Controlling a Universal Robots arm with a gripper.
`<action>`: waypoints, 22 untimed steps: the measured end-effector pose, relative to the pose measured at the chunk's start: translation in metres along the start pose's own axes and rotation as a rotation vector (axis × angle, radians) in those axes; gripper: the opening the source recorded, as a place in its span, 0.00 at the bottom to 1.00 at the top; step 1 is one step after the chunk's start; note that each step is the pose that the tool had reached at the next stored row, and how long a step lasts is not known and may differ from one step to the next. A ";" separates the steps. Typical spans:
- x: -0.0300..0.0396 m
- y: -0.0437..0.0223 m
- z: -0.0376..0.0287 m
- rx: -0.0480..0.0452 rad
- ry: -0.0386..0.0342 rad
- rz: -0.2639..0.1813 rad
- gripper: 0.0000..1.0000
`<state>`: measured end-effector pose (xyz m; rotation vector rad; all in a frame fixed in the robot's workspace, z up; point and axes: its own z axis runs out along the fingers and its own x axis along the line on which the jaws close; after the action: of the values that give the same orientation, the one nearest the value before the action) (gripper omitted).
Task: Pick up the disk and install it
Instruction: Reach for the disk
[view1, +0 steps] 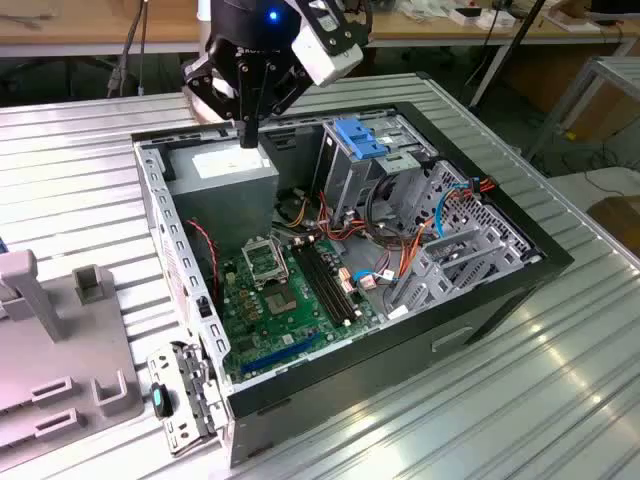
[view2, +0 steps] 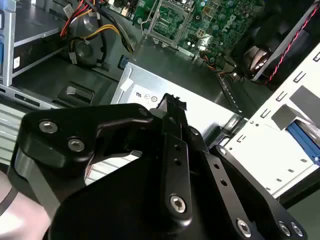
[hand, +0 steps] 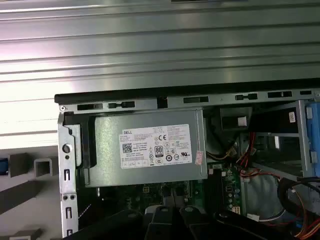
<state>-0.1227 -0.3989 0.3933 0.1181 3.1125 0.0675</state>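
A ribbed metal table (view1: 560, 400) is filling most of the exterior view, with a second table (view1: 90, 30) running along the top edge behind it. The open computer case (view1: 545, 255) is lying at the centre of the frame and a grey fixture (view1: 40, 370) is sitting at the lower left. Inside the case, the power-supply box (view1: 225, 185) is occupying the upper left corner, the motherboard (view1: 290, 300) is lying below it, and the drive cage (view1: 345, 185) is standing upper middle under a light-blue latch (view1: 360, 137). The gripper (view1: 248, 135) is hanging just above the power-supply box, its jaws drawn together at the tips and gripping nothing. In the first wrist view a dark block (hand: 272, 122) with a small white sticker is sitting near a blue plastic edge; whether that is the disk cannot be told. The pick-up is looking like the step in hand: it is calling for jaws spread wide, a hold on the disk's long sides, and a level carry clear of the loose cables (view1: 295, 212).
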 end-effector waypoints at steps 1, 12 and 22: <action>0.0059 -0.0004 -0.0002 0.0000 0.0000 0.000 0.11; 0.0405 -0.0027 -0.0011 -0.0001 0.0000 0.000 0.11; 0.0825 -0.0058 -0.0023 0.0000 0.0000 0.000 0.11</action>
<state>-0.2054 -0.3985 0.3933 0.1181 3.1125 0.0676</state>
